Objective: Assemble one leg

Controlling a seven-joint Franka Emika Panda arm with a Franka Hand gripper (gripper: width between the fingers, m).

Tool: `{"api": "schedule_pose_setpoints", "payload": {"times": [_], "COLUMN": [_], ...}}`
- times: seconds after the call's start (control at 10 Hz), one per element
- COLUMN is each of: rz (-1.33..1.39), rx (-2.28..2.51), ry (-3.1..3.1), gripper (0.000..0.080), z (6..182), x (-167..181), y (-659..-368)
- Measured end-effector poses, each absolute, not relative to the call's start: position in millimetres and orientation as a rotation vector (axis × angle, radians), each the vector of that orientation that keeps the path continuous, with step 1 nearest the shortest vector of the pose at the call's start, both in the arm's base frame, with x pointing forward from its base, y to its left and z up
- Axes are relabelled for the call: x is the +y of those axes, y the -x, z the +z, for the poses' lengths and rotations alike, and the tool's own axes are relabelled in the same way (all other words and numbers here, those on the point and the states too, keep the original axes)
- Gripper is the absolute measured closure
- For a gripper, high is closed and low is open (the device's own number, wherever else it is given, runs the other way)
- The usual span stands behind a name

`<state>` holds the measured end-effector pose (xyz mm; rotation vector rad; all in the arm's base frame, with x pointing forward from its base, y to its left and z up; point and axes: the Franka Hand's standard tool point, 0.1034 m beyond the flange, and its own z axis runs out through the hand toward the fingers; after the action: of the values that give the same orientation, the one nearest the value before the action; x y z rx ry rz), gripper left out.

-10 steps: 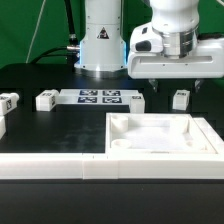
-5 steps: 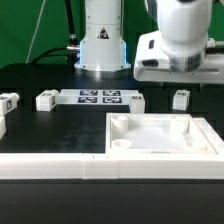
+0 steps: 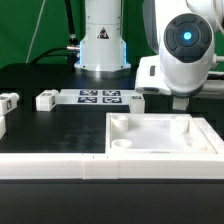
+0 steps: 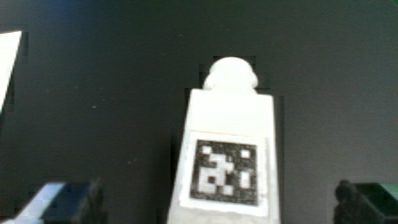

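2 jaws wide apart, leg point(image 4: 226, 150) between

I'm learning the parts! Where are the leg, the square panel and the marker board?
the leg point(image 4: 226, 167): wrist view, its tagged face.
the square panel point(image 3: 165, 138): exterior view, its inner floor.
the marker board point(image 3: 100, 97): exterior view, its middle tag.
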<state>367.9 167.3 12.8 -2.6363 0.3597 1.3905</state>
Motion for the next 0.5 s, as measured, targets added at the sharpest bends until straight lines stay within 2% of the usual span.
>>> {"api": "schedule_pose_setpoints", "payload": {"times": [0.4, 0.5], "rz": [1.42, 1.42], "rx": [0.399, 0.399], "ry": [2.635, 2.635], "gripper": [0.016, 0.0318], "z": [7.5, 7.5], "x": [168.3, 168.3], "y": [-362.7, -362.7]}}
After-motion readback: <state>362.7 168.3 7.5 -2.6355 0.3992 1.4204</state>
